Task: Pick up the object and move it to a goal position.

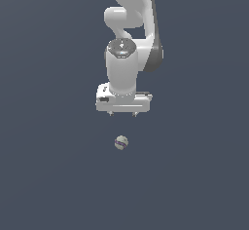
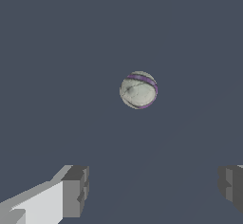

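The object is a tiny off-white ball (image 1: 121, 142) with a dark purplish stripe, lying on the flat grey-blue surface. It also shows in the wrist view (image 2: 138, 90). My gripper (image 1: 123, 114) hangs above the ball, pointing down, with a clear gap between it and the ball. Its jaws stand wide apart and hold nothing. In the wrist view the gripper (image 2: 153, 190) shows two grey fingertips (image 2: 76, 191) far apart, with the ball beyond them and not between them.
The white arm (image 1: 130, 39) rises behind the gripper in the exterior view. The surface (image 1: 48, 175) is plain grey-blue with no other objects in view.
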Robot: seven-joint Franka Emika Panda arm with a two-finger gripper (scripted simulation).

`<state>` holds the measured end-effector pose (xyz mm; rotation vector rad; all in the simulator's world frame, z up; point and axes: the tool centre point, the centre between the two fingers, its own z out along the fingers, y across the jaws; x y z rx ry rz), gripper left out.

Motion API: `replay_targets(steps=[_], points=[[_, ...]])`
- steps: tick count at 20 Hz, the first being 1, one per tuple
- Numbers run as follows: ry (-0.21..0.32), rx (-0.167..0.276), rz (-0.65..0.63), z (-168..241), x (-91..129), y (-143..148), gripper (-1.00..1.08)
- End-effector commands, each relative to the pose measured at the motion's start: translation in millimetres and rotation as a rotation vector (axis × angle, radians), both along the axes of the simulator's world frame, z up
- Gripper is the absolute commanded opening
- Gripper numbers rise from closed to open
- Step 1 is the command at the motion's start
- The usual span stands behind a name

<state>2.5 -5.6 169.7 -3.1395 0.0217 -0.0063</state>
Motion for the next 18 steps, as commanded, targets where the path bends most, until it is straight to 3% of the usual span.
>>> replay_targets(steps=[1, 10, 18], points=[[0.0, 0.0, 0.0, 0, 0, 0, 1.0], [-0.036, -0.015, 0.063, 14, 11, 9, 1.0], [-0.035, -0.014, 0.052, 12, 12, 9, 1.0]])
